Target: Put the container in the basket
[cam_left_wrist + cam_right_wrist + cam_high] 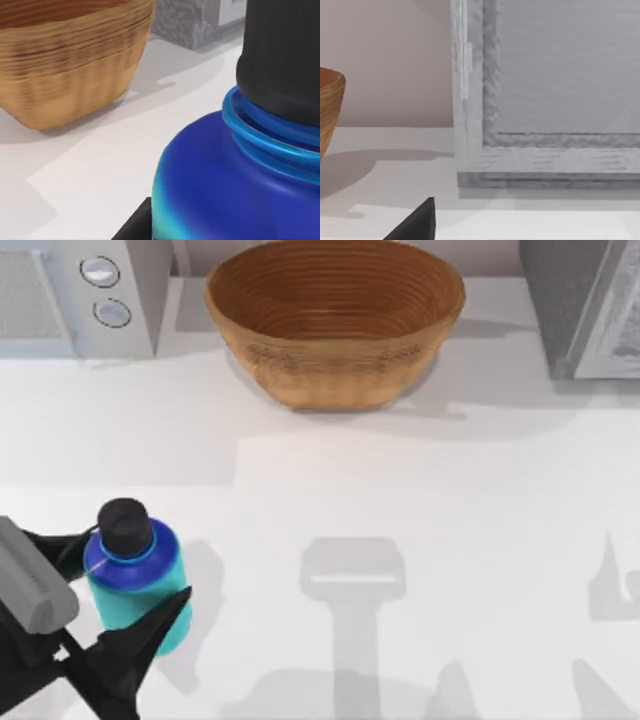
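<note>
**Bottle in the grip, basket still to reach**

While the left gripper (pixel 125 595) sits at the near left corner of the table, its two dark fingers stand on either side of the container (pixel 138 578), one finger (pixel 150 632) pressed along the turquoise body on the near side and the other tucked behind the blue shoulder on the left. From where I stand the fingers look closed against the bottle, so I take it as clamped, though whether it has left the table (pixel 420 520) yet I cannot say; its shadow lies just beside it, which suggests it is at most barely raised. The bottle stands roughly upright, black cap on top. From the left wrist view the container (pixel 235 180) looms very close, blue shoulder and black cap right up against the camera, with the basket (pixel 70 70) beyond it.

The basket (pixel 335 330) rests at the far edge of the table, about the middle, well apart from the bottle and holding nothing that I can see. A grey appliance with two round knobs (pixel 100 290) stands to its left, and another grey box (pixel 585 305) to its right.

The right arm is parked; a dark fingertip of the right gripper (pixel 417 222) shows in its own wrist view, and I cannot tell how its fingers stand.

So, as I judge it, the grasp is done. What remains is the lift, the carry across to the far middle, and the release over the basket.
</note>
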You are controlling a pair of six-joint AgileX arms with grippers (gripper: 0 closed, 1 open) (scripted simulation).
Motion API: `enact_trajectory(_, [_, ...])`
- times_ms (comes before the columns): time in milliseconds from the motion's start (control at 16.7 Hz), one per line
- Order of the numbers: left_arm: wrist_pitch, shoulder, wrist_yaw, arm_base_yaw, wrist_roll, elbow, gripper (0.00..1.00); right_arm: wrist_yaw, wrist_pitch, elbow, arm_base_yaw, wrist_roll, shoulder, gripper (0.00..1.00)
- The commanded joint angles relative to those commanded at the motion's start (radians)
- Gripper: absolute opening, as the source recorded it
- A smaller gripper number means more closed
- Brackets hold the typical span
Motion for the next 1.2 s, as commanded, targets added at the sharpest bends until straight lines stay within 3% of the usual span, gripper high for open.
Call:
enact_trajectory(240, [-0.113, -0.126, 0.023, 0.025, 0.005, -0.015, 0.0, 0.0, 0.0, 0.0, 0.0, 0.0, 0.0, 1.0])
enact_trajectory(720, [-0.102, -0.117, 0.026, 0.02, 0.009, 0.015, 0.0, 0.0, 0.0, 0.0, 0.0, 0.0, 0.0, 1.0])
enact_trajectory(1200, [-0.023, 0.223, 0.038, -0.014, 0.001, 0.312, 0.0, 0.0, 0.0, 0.0, 0.0, 0.0, 0.0, 1.0])
